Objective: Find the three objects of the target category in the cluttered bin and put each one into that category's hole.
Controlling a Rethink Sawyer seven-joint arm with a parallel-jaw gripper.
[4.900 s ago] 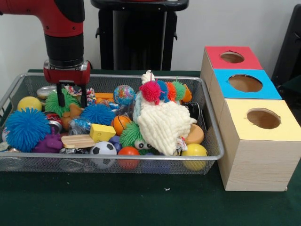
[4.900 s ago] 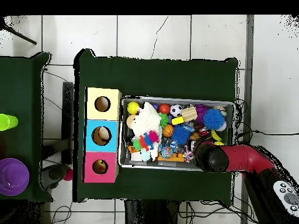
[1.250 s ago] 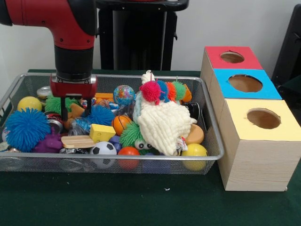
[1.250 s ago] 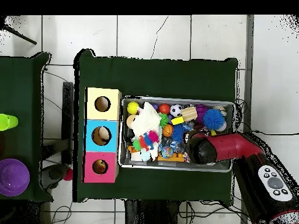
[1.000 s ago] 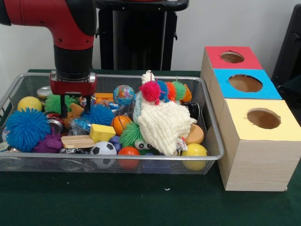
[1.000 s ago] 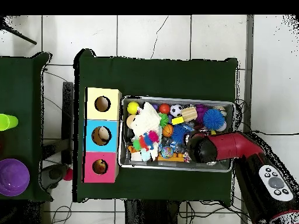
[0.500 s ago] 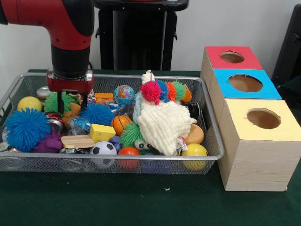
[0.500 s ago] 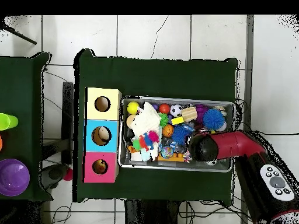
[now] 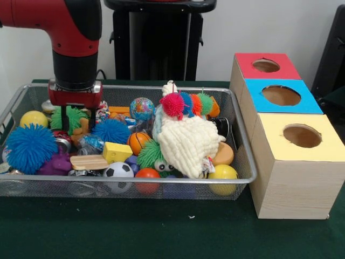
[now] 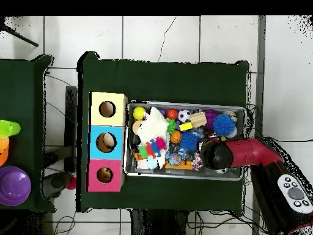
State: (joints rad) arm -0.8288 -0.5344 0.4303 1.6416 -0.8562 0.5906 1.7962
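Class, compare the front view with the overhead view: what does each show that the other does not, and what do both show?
Only the front view shows the gripper from the side, its jaws apart over the toys at one end of the wire bin, and the wooden sides of the box.

Only the overhead view shows the tiled floor and a side table with a purple bowl.

Both show the bin, the white knitted cloth, the soccer ball and the red, blue and yellow holes.
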